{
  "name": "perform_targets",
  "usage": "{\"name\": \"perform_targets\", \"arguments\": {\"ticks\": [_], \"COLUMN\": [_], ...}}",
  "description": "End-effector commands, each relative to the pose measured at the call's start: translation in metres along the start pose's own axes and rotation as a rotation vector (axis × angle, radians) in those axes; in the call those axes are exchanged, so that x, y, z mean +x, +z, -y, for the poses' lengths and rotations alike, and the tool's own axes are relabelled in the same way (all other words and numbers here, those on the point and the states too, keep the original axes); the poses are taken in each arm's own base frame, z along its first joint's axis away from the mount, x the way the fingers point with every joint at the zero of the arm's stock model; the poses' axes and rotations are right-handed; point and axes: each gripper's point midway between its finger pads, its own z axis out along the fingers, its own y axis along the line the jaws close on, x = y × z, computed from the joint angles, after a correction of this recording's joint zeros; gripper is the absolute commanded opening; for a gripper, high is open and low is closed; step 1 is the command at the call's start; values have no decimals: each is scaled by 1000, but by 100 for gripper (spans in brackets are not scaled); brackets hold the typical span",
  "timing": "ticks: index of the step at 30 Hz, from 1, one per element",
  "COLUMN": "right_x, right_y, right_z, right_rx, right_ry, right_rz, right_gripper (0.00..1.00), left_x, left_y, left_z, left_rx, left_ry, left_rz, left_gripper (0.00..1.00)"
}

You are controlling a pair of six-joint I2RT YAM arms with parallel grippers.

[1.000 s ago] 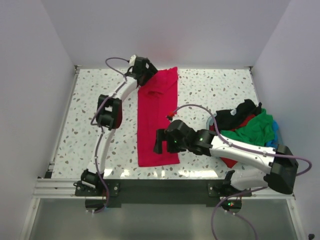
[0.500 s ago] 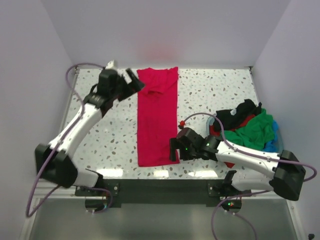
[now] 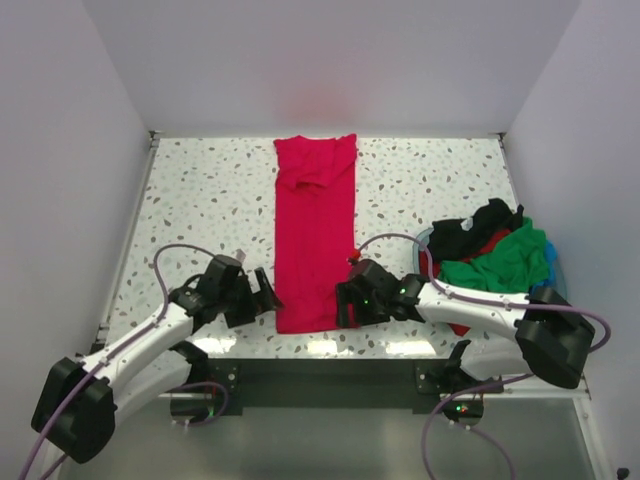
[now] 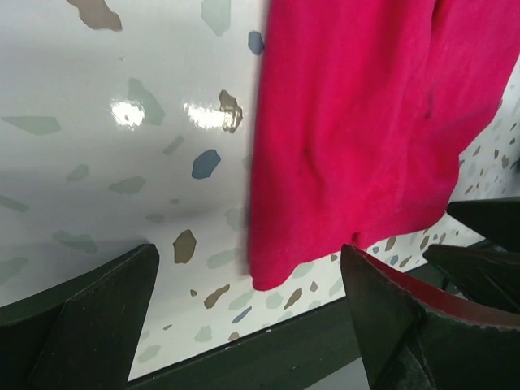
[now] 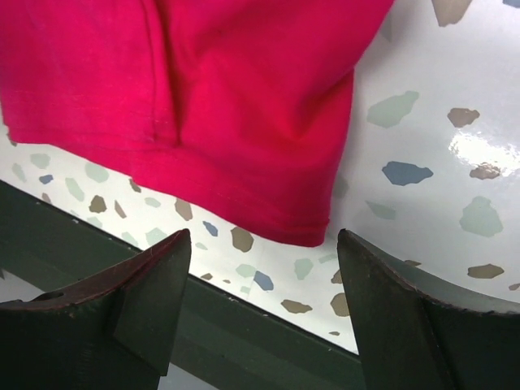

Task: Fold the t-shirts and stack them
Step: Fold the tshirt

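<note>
Top external: on the speckled table [image 3: 200, 210] my crimson t-shirt [image 3: 316, 240] lies as a long strip, collar far, hem near me, same as before. At right the other t-shirts [image 3: 495, 255] sit in a heap. Now the left gripper [image 3: 267, 297] has swung from the far corner down to the hem's left corner, and the right gripper [image 3: 345, 302] flanks the other corner. Both are spread wide, gripping nothing.

Speckled table [image 3: 200, 210] — a light blue basket [image 3: 552, 268] at its right edge.

This looks like a robotics lab test cell. Plain white walls [image 3: 60, 150] box in a speckled tabletop [image 3: 200, 205]. A left arm [image 3: 150, 345] and a right arm [image 3: 480, 312], trailing purple cables [image 3: 180, 247], are bolted to a black rail [image 3: 320, 373] at its near edge.
</note>
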Motion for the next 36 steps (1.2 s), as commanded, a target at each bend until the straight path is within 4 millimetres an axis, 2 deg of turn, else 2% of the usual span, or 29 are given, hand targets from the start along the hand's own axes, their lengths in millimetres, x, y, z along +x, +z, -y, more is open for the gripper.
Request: {"name": "perform_targets", "arguments": {"ticks": [1,7,10,11,13,17,19,22,24,26,27,29,30,31,36], "right_x": [-2,7,8,6,9,10,13,11,12,14,15,19,22,24,47], "right_y": [3,12,15,16,18,23,24,24,22,20,18,15,14,10,-7], "right_z": [6,14,10,9,11,12,13,20,21,21,20,21,21,18,8], "right_rx": [16,38,10,3,3,7,9,42,44,35,29,23,20,7,-54], "right_ry": [9,34,60,65,71,82,91,101,109,115,117,125,126,138,166], "right_rz": [21,-4,2,10,8,1,-4,15,13,12,10,-2,-12,-13,-61], "right_gripper": [76,72,65,64,61,52,44,40,37,29,26,12,2,0,0], "left_x": [13,45,57,56,55,47,46,49,51,53,54,57,58,61,66], "left_y": [4,18,20,20,18,18,22,29,31,32,31,27,25,21,4], "left_z": [4,1,-15,-19,-26,-27,-28,-35,-32,-31,-30,-30,-30,-34,-26], "left_rx": [34,22,-57,-74,-115,-135,-134,-163,-156,-151,-150,-145,-142,-159,-110], "left_ry": [-13,4,4,2,3,11,6,1,4,14,17,24,24,21,36], "left_rz": [-44,-167,-194,-185,-177,-139,-132,-149,-160,-165,-165,-165,-163,-167,-158], "left_gripper": [99,83,66,56,48,30,27,22,13,0,0,0,0,0,0]}}
